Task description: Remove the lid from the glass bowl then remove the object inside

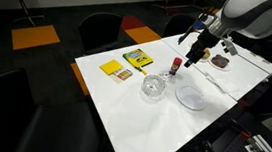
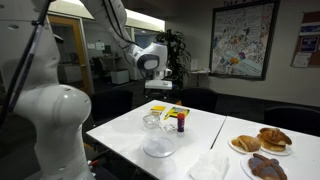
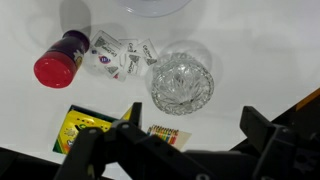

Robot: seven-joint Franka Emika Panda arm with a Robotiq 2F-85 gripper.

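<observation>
We see gripper spread open, empty, above table. Just ahead of fingertips sits glass bowl, btwn them in wrist view. Farther ahead, white disc. Off to side of bowl: red-capped bottle, packets.

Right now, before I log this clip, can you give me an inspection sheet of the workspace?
Surface: white rectangular table, no spills seen.
Job's things: small round clear glass bowl uncovered, nothing clearly visible inside; white round disc lies flat beside it.
Clutter: red-capped dark bottle, small printed sachets, yellow crayon box, flat yellow box, pastries on plates.
Grippers: Robotiq end effector open, above the table, holding nothing.
Cables: black one along the robot arm.
Surroundings: black chairs, orange floor tiles, framed poster.
</observation>
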